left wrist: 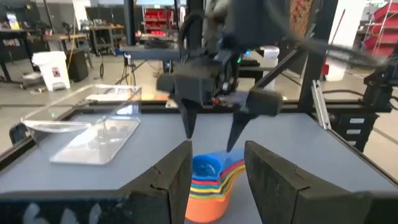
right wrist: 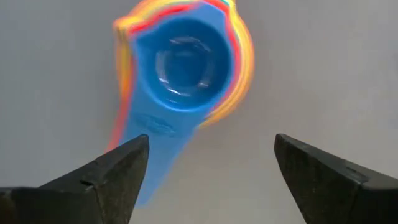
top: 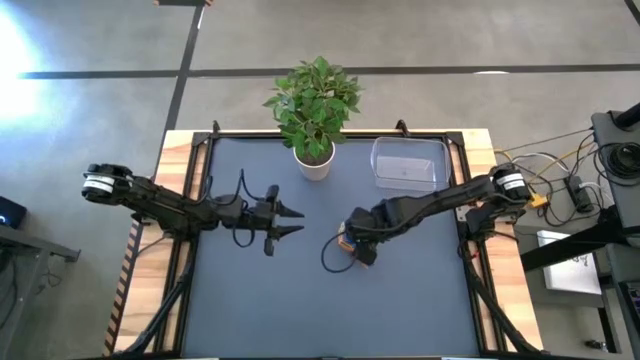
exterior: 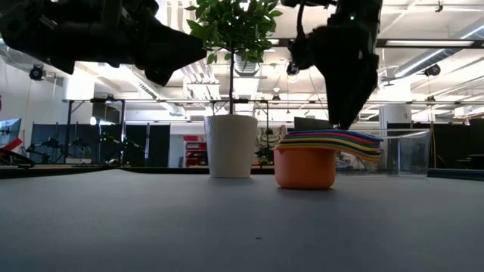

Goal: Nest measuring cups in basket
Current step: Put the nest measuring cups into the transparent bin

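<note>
The measuring cups [exterior: 305, 162] stand nested in one stack on the table mat, the orange cup at the bottom and the light blue cup [right wrist: 184, 64] on top. Their flat handles [exterior: 357, 145] fan out to one side. My right gripper [right wrist: 211, 163] hangs open just above the stack [top: 349, 243], fingers pointing down, one over the blue handle and the other over bare mat. My left gripper [top: 298, 221] is open and hovers level to the left of the stack, facing it [left wrist: 208, 182]. The clear basket [top: 408, 163] sits near the far edge, with nothing in it.
A white plant pot [top: 314, 160] with a leafy plant stands at the far edge, left of the basket [left wrist: 87, 127]. Between the stack and the basket lies bare mat. A black cable loops [top: 335, 258] beside the right gripper. Wooden rails edge the table [top: 180, 150].
</note>
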{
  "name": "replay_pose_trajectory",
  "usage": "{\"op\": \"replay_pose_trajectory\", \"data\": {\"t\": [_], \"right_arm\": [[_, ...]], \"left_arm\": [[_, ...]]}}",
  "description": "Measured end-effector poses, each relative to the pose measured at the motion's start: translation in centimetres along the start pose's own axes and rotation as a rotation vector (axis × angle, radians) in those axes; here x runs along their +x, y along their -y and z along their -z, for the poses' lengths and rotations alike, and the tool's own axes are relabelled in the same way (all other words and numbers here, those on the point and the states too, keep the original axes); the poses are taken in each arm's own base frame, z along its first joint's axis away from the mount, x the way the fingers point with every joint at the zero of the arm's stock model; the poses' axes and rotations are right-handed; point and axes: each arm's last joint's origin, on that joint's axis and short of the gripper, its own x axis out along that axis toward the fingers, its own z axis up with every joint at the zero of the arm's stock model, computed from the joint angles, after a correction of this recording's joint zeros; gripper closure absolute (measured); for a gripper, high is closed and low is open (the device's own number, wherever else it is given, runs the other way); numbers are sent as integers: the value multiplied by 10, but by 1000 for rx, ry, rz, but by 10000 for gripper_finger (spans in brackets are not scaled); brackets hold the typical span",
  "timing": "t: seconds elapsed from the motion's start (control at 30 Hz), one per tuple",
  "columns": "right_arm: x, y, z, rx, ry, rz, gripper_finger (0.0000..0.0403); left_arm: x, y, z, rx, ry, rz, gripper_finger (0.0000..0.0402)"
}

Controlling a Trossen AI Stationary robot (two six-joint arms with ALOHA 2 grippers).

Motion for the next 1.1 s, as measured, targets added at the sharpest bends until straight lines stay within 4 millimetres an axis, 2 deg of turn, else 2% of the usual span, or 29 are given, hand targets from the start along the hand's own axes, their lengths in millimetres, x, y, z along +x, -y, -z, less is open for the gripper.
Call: {"op": "replay_pose_trajectory", "data": {"t": [0.27, 0.53, 0.83, 1.1], "right_arm": [[-9, -14, 6, 86, 120, -32, 45], [11, -21, 16, 154, 116, 8, 44], [21, -30, 21, 161, 134, -26, 44], [37, -23, 31, 167, 109, 1, 44]], "left_arm": [[0, 0, 3, -10, -33, -1, 272], [0, 1, 4, -25, -42, 29, 272], [0, 1, 5, -24, -47, 29, 272], [0, 1, 5, -25, -48, 29, 272]]}}
